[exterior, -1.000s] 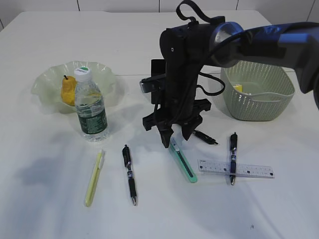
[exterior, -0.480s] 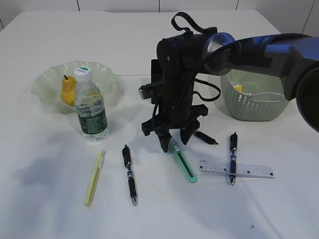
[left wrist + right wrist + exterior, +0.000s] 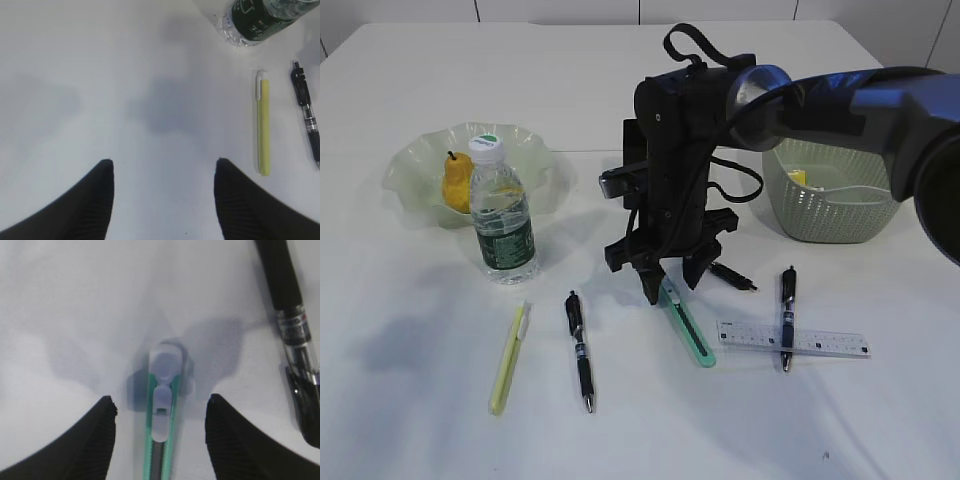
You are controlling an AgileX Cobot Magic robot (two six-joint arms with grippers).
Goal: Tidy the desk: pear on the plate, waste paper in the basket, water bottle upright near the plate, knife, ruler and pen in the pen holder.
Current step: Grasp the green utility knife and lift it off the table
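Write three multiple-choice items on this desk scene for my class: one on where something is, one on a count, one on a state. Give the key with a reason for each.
1. Where is the pear?
A. on the plate
B. in the basket
C. beside the ruler

2. How many black pens lie on the table?
A. one
B. two
C. three

3. How does the right hand stand?
A. shut on the knife
B. open over the knife
C. holding a pen

Key:
1 A, it sits on the green plate.
2 C, one by the yellow pen, one across the ruler, one by the knife.
3 B, the jaws straddle the green knife without touching it.
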